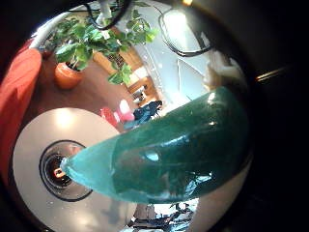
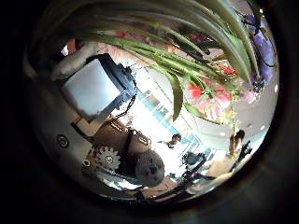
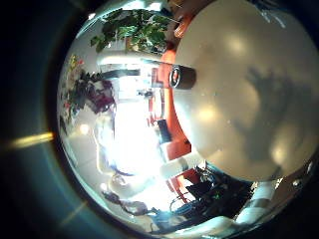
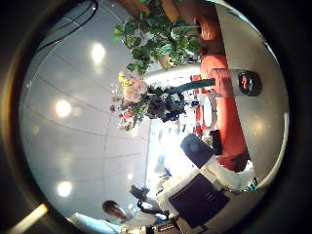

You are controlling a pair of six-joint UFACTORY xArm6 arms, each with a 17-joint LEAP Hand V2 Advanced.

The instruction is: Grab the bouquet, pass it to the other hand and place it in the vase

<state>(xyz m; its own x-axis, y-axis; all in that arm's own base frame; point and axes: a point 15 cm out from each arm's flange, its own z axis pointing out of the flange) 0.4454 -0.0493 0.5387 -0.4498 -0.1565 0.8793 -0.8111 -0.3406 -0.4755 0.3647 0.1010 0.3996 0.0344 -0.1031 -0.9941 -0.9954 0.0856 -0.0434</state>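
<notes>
The bouquet's wrapped stem end (image 1: 169, 155) fills much of the left little finger side palm view, close to the palm. Its tip points toward the mouth of the clear vase (image 1: 63, 169), which stands on the round table (image 1: 39, 130). Stems and blossoms (image 2: 207, 93) run across the left thumb side palm view, past my left hand (image 2: 98, 93), which is shut on the bouquet. From my right hand (image 4: 200, 200) the bouquet (image 4: 141, 102) shows farther off, in the air and upright, stem end toward the vase (image 4: 249, 83). The right hand is open and holds nothing. The vase (image 3: 179, 75) stands upright.
A potted plant (image 1: 72, 48) stands on the floor beyond the table. Chairs (image 3: 174, 139) stand at the table's edge (image 3: 199, 149). The plant (image 4: 161, 34) also shows from the right hand.
</notes>
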